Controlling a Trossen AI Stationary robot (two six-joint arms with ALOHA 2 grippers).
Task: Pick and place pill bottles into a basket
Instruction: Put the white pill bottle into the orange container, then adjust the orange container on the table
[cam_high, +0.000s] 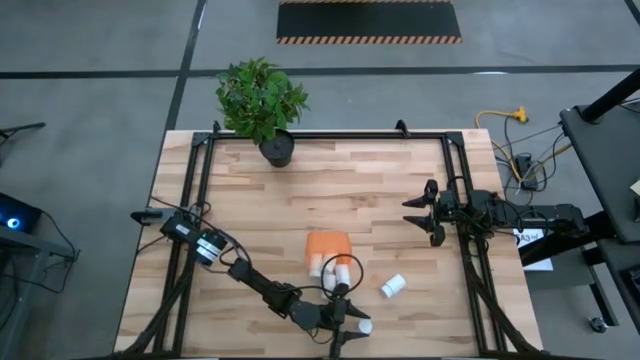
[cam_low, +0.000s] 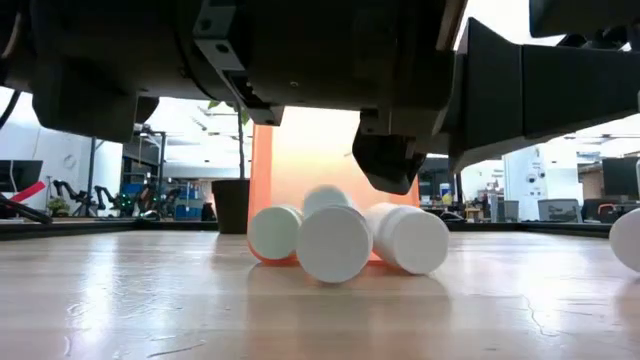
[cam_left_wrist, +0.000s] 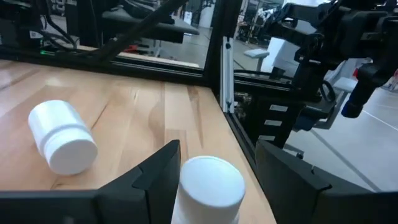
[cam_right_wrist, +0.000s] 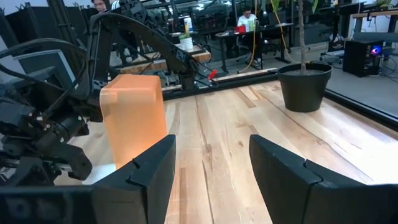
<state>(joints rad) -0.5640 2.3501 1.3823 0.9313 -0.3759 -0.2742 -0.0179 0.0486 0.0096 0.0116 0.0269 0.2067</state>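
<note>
Lying on the pale wooden counter (cam_high: 300, 190), smooth white round bottles (cam_high: 335, 266) cluster at the orange plastic basket (cam_high: 326, 246), center-low in the high view. One bottle (cam_high: 393, 285) lies apart. The left claw (cam_high: 345, 322) near the bottom edge stands parted around an upright bottle (cam_left_wrist: 208, 186). The right claw (cam_high: 428, 214) waits released, empty, at right.

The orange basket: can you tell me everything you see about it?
The basket is a small, see-through orange plastic box lying tipped on its side near the middle of the wooden table. Its opening faces the front edge, and white bottles poke out of it. The left gripper is just in front of it, not touching.
</note>
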